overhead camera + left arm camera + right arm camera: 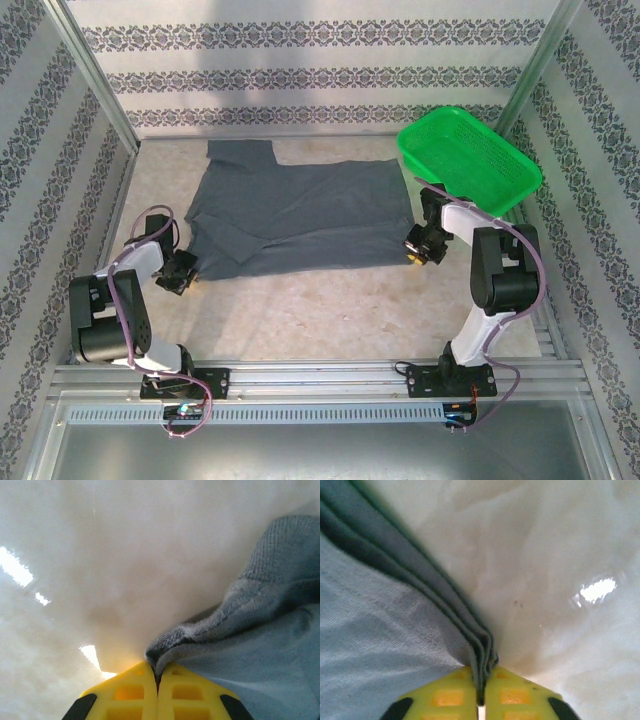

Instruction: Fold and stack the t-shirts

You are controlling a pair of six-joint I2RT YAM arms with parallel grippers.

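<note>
A dark slate-grey t-shirt [300, 215] lies partly folded across the middle of the table, one sleeve pointing to the back left. My left gripper [183, 272] is shut on the t-shirt's near left corner, where a stitched hem [200, 630] bunches between the yellow fingers [130, 695]. My right gripper [418, 248] is shut on the near right corner, with several folded layers of fabric [480, 650] pinched between its yellow fingers [520, 697]. Both grippers sit low at the table surface.
A green plastic mesh basket [468, 158] stands tilted at the back right, just behind the right arm. Patterned walls enclose the table on three sides. Bare pale tabletop [310, 310] stretches between the shirt and the arm bases.
</note>
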